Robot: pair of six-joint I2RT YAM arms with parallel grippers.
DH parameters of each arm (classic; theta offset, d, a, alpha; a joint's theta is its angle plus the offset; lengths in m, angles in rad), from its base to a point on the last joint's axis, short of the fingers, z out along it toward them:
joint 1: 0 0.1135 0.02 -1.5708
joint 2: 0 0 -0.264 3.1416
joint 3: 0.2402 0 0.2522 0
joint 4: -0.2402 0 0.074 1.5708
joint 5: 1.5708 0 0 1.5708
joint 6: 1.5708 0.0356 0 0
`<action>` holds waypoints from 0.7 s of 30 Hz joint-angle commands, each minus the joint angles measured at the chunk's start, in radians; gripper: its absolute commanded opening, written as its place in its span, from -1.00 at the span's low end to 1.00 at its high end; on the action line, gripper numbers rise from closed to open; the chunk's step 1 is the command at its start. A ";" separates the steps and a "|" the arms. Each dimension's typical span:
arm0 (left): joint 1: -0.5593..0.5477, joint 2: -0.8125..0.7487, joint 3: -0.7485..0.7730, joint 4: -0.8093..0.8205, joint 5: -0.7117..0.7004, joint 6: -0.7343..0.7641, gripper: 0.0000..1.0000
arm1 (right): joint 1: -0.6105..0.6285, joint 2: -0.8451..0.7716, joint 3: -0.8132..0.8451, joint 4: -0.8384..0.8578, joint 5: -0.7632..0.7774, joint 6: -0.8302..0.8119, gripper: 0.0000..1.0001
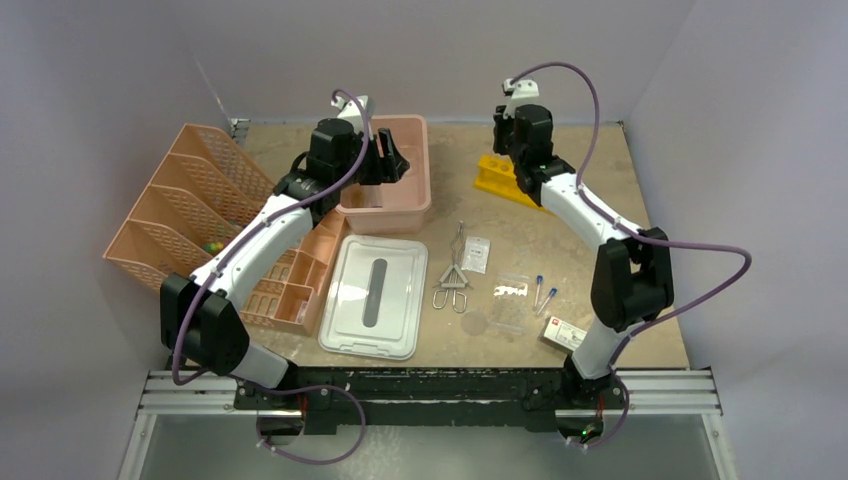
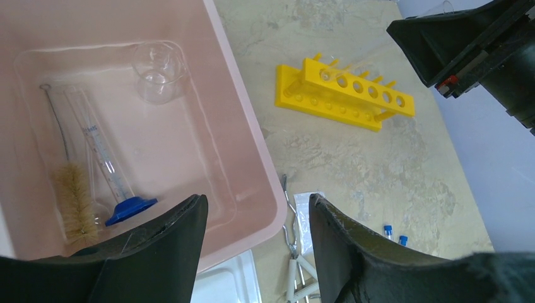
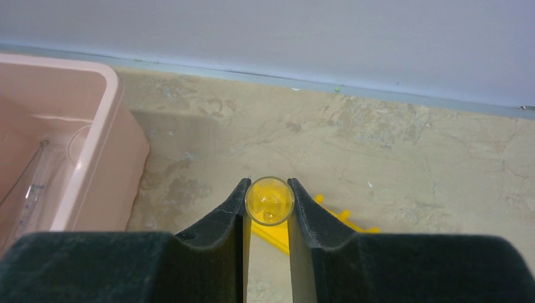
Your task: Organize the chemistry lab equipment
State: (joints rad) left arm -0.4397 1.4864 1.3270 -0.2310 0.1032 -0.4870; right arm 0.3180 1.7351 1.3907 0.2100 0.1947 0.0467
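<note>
In my overhead view, the organizer (image 1: 200, 180) stands left. The tub (image 1: 420, 200) sits behind the lid (image 1: 372, 295), with the tube rack (image 1: 497, 178) to its right. Tongs (image 1: 455, 278), packets (image 1: 476, 254), dish (image 1: 477, 322) and vials (image 1: 545, 293) lie right of the lid. Cylinder (image 2: 101, 158), brush (image 2: 76, 196) and beaker (image 2: 159, 72) lie in the tub.

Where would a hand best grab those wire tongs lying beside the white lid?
Probably the slim far half of the wire tongs, where the wires run together, approached straight down from above. They lie flat on the table, loops toward the arms, so closing across that narrow stem should catch it. Mind the small packet lying close alongside.
</note>
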 commanded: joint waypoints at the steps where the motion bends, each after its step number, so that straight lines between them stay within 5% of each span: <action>1: -0.002 -0.031 0.013 0.014 0.003 0.010 0.18 | -0.003 0.016 -0.007 0.062 0.053 -0.026 -0.72; 21: -0.001 -0.044 -0.009 0.020 0.001 0.007 0.18 | -0.004 0.086 -0.007 0.050 -0.017 0.023 -0.71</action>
State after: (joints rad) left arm -0.4397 1.4860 1.3262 -0.2344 0.1032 -0.4870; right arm 0.3180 1.8225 1.3808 0.2249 0.1997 0.0456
